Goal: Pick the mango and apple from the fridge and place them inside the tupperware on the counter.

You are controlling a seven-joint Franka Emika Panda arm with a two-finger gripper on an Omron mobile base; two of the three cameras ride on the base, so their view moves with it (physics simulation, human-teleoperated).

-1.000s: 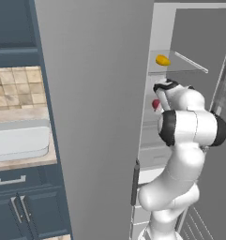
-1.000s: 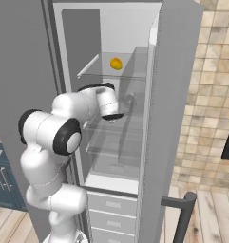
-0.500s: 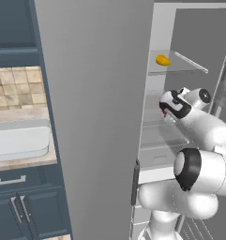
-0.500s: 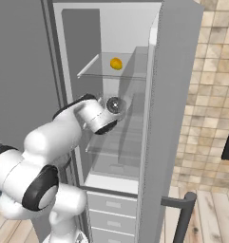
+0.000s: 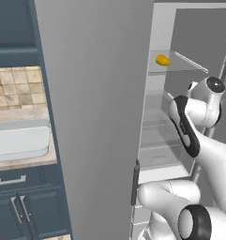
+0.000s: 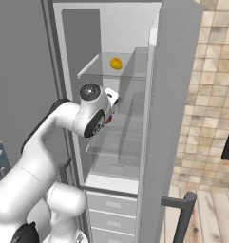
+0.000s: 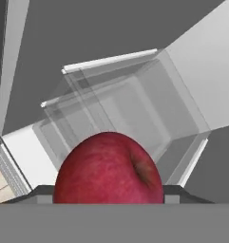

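Apple (image 7: 109,168): lower centre of hand view, clamped between gripper (image 7: 109,192) fingers. Mango (image 6: 116,63): upper shelf, fridge (image 6: 175,71). Advice: withdraw level, clear of glass shelves, grip firm.

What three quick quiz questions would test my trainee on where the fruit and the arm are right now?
1. True or false: the mango lies on an upper glass shelf of the fridge.
2. What sits close in front of the hand camera? A) the apple B) a lemon C) a cup
3. Fill in: the tupperware rests on the ____ left of the fridge door.

Key: 1 true; 2 A; 3 counter.
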